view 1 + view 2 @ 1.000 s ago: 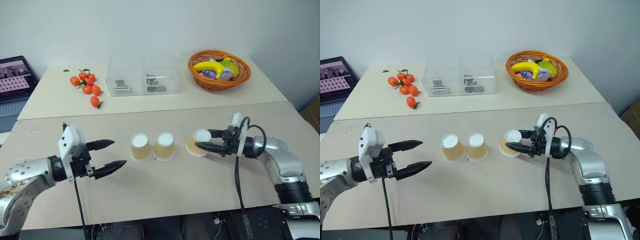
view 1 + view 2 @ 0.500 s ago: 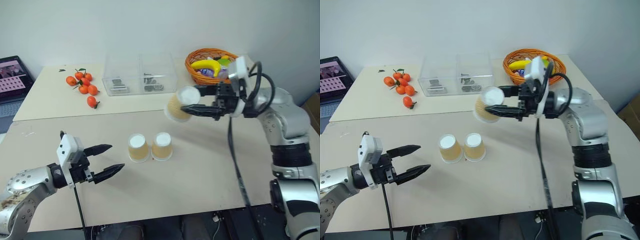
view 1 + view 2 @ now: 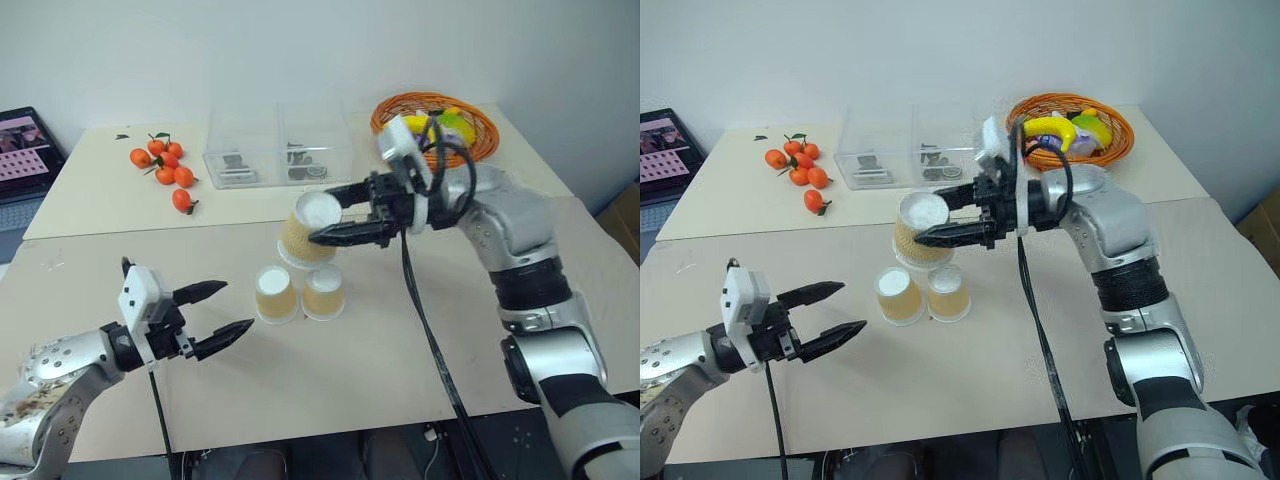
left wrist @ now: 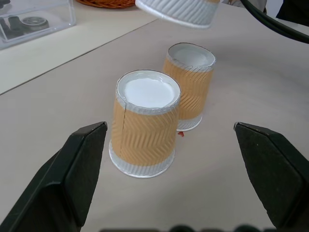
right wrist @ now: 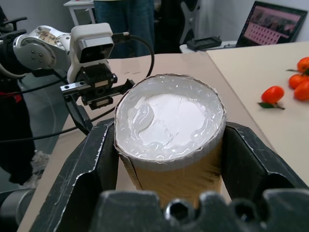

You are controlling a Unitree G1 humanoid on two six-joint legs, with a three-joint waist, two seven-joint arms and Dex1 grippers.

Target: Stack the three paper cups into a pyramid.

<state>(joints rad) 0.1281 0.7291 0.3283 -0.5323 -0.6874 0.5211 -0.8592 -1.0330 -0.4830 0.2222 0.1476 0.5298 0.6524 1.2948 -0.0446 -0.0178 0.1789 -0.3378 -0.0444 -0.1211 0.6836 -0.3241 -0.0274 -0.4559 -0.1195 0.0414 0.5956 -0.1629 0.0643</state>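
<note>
Three tapered paper cups with ribbed tan-orange walls and white rims: two base cups [image 3: 300,293] stand upside down, flat white bottoms up, touching side by side mid-table. The third cup [image 3: 308,228] hangs in the air just above them, toward twelve o'clock, clamped between the black fingers of the right gripper [image 3: 336,218]. At about eight o'clock from the pair, the left gripper [image 3: 220,315] hovers with jaws spread wide, empty. The table [image 3: 400,340] is smooth and beige.
</note>
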